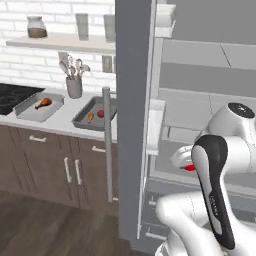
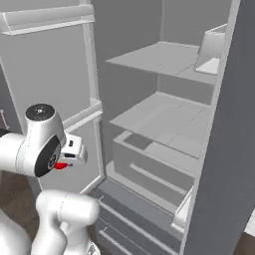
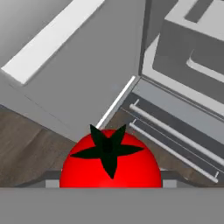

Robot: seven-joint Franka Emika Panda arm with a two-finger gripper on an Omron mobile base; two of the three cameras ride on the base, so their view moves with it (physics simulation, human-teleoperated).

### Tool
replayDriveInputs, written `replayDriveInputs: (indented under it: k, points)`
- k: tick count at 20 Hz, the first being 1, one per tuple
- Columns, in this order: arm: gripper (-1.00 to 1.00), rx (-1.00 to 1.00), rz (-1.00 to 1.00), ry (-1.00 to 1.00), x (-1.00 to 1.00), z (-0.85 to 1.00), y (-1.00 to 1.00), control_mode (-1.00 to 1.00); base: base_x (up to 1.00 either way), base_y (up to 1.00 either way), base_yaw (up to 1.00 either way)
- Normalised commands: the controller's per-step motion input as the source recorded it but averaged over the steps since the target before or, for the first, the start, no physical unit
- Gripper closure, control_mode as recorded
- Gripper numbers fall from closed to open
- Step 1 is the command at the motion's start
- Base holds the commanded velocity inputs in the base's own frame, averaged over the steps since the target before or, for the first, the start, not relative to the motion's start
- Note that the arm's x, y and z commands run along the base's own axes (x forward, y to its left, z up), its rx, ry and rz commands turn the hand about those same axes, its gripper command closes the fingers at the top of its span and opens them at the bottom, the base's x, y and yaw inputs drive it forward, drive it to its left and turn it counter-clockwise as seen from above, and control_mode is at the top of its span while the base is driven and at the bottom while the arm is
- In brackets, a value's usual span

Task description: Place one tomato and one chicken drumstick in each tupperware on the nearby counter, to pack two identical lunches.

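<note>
The open fridge (image 2: 164,129) is the biggest thing around your pincer: its shelves and drawer lie ahead of the pincer and to one side, and its open door (image 1: 131,115) stands between the pincer and the counter (image 1: 62,117). That door is your main hazard, I judge. If you swing the arm straight toward the trays, the wrist or the load could clip the door's edge and knock the grip loose.

The counter sits well away from the pincer, beyond the door. On it, the lighter grey tupperware (image 1: 30,114) holds one chicken drumstick (image 1: 44,103) and no tomato. The dark grey tupperware (image 1: 84,121), nearer the pincer, already has a drumstick and a tomato in it. Drop the load in the nearer tray by mistake and the lunches will not match.

Your pincer (image 3: 110,183) holds a tomato (image 3: 110,159), stem side toward the hand camera, the jaws standing fairly wide around it. From the base views it shows as a red patch (image 1: 190,168) tucked close to the arm. A round, glossy fruit may roll or slip between the tips if the hand tilts hard or stops sharply, and a fall here would land it on the wooden floor (image 3: 26,144) below the pincer.
</note>
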Motion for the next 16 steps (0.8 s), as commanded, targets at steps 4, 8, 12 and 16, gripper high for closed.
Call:
replayDriveInputs:
  k: [4,8,12,16]
  points:
    - [1.00,0.00,0.00,0.00,0.00,0.00,0.00,1.00,-0.14,0.71,0.86]
    - [1.00,0.00,0.00,0.00,0.00,0.00,0.00,1.00,-0.33,0.79,0.81]
    - [1.00,0.00,0.00,0.00,0.00,0.00,0.00,1.00,-0.26,0.95,0.73]
    - [1.00,0.00,0.00,0.00,0.00,0.00,0.00,1.00,0.77,0.66,0.33]
